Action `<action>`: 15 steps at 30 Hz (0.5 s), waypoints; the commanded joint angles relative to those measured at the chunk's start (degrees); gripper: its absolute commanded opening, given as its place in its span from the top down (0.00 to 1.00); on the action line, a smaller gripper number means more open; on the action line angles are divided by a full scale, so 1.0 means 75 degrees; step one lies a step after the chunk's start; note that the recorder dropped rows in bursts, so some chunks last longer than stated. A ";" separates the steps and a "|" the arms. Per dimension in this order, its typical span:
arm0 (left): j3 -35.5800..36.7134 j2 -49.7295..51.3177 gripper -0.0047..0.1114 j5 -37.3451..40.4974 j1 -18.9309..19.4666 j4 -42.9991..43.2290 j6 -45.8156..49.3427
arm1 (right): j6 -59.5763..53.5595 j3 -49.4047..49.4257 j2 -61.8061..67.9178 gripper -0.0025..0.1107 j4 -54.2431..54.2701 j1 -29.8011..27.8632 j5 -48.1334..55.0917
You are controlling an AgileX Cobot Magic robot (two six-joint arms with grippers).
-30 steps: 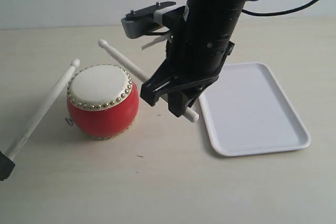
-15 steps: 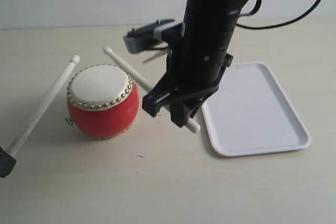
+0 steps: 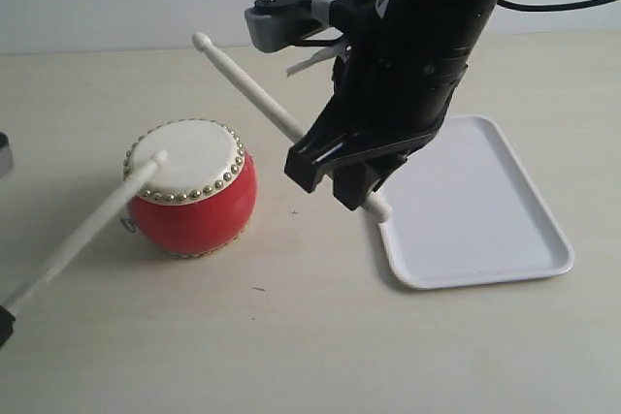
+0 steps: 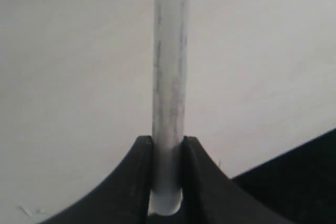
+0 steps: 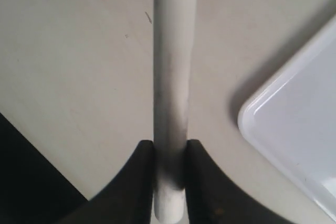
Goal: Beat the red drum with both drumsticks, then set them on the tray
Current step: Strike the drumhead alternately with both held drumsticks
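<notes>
Drumsticks are both in play. At the near left, the left gripper (image 4: 167, 182) is clamped on the butt of the left drumstick (image 3: 82, 230). That stick slants up and right until its tip lies on the left part of the cream skin (image 3: 184, 154) of the red drum (image 3: 194, 206). The drum sits on the table (image 3: 291, 346), left of centre.

Farther back, the right gripper (image 3: 354, 176) pinches the right drumstick (image 3: 252, 92) close to its butt. The tip is raised high beyond the drum's far side. The tray (image 3: 485, 273) lies to the right, with nothing on it.

Risks, as I judge them:
- Both sticks are held at their very ends, so a hard stroke could twist one in the jaws or work it loose.
- The drum is rounded and unsecured. An off-centre blow could roll or shove it.
- If the left stick is on the skin when the right one falls, the two may clash.
- The right stick may also catch the gold studs instead of the skin.

Half a second ago the left tip hung clear of the drum, off its far left, and now it touches the skin. The right stick was lower, its tip just past the drum's far edge, and has since swung up and away with the arm.
</notes>
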 commanded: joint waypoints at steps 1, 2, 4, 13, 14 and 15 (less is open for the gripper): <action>-0.0170 0.0823 0.96 0.0423 -0.0282 0.0065 0.0091 | 0.0026 0.0066 -0.0081 0.98 -0.0013 0.0003 -0.0030; -0.0285 0.0841 0.96 0.0542 -0.0282 0.0082 0.0091 | 0.0001 0.0066 -0.0090 0.98 -0.0013 0.0003 -0.0030; -0.0601 0.0767 0.96 0.0769 -0.0282 0.0184 0.0064 | -0.0005 0.0066 -0.0162 0.98 0.0007 0.0003 -0.0030; -0.1111 -0.0920 0.96 0.0664 -0.0220 0.1111 -0.0967 | -0.0041 0.0363 0.0710 0.98 0.0285 0.0003 -0.0030; -0.1093 -0.1069 0.96 0.0632 -0.0220 0.1097 -0.0981 | -0.0082 0.0457 0.0972 0.98 0.0338 0.0003 -0.0030; -0.1093 -0.1259 0.96 0.0636 -0.0220 0.1097 -0.0981 | -0.0157 0.0520 0.1238 0.98 0.0353 0.0003 -0.0030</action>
